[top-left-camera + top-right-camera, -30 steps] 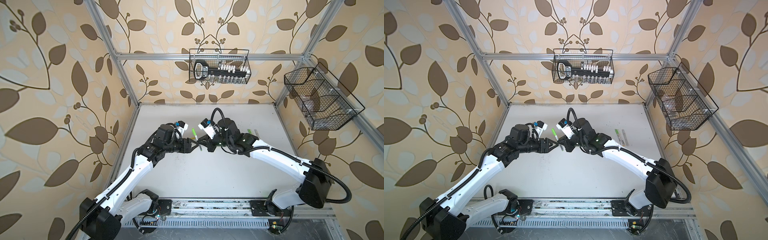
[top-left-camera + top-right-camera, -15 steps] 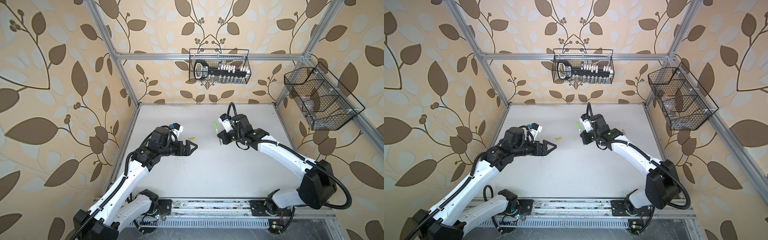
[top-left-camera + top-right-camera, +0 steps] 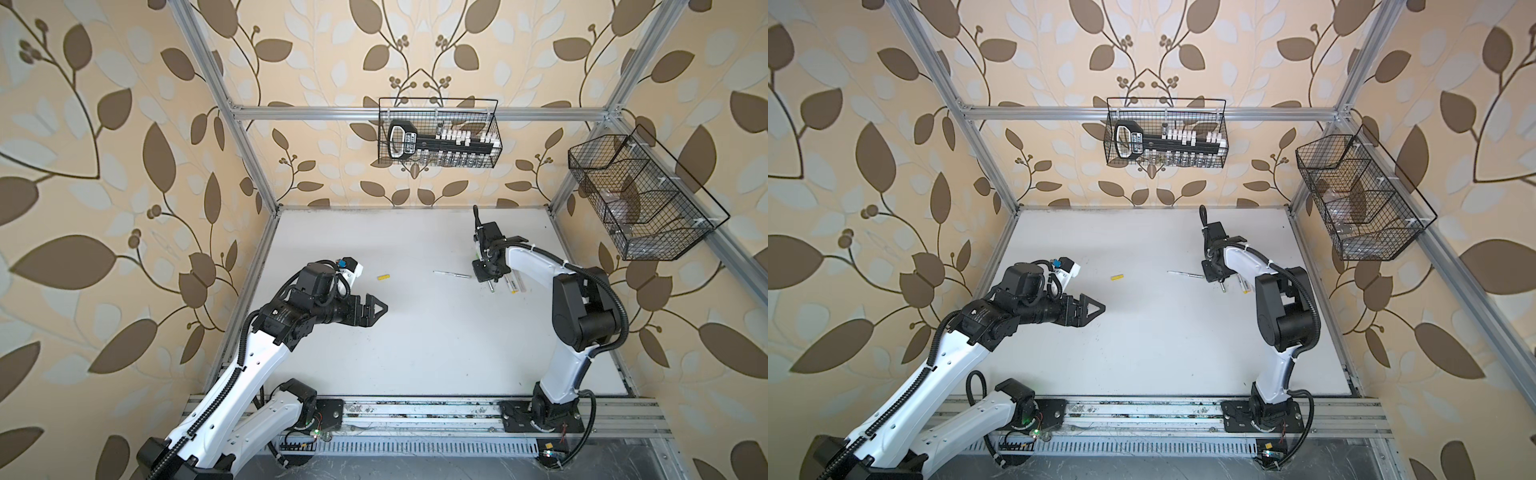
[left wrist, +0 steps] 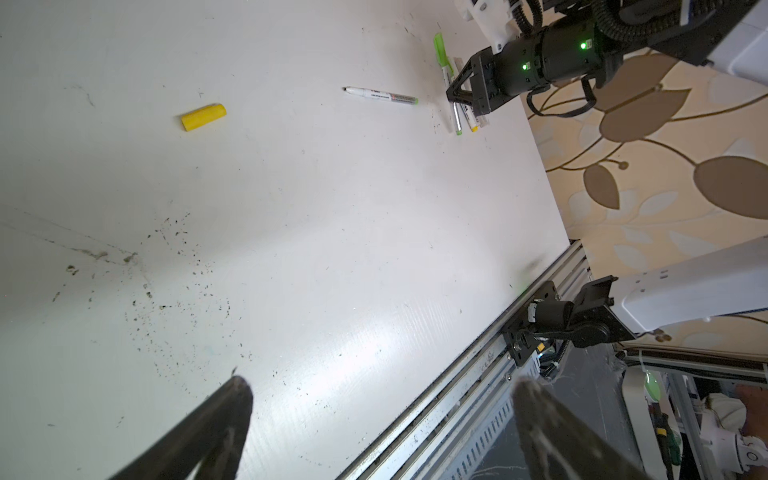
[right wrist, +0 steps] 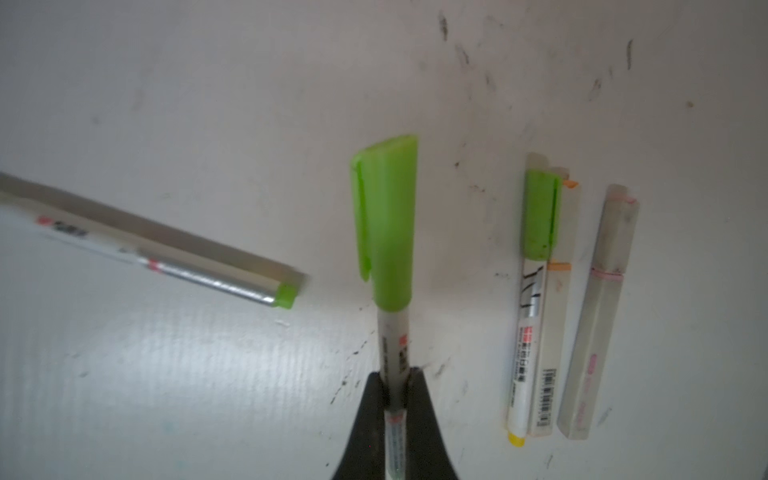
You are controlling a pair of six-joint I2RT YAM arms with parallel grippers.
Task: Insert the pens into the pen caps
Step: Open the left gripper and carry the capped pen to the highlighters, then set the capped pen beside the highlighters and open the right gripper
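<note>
Pens: the held pen (image 5: 390, 345) is pinched at its barrel by the right tool (image 5: 395, 386), jaws pressed onto it. A green cap (image 5: 386, 224) is seated over its tip. The tool hangs low over the desk (image 3: 415, 353), at the right side. The left tool (image 3: 376, 309) stands spread and empty at the left.

A second ago both tools met mid-desk over this pen and cap. They have since parted, and the left one has let go. Judgement: that capping is done, and the pen is on its way to the row (image 5: 528, 332) of three others lying just beside.

Outstanding: a loose pen (image 3: 452, 274), bare-tipped, and a yellow cap (image 3: 383, 276), well apart on the desk between the arms.

Back basket (image 3: 457, 104): a black-handled rack with white pieces, and small vials. Side basket (image 3: 590, 166): contents too faint to name.
</note>
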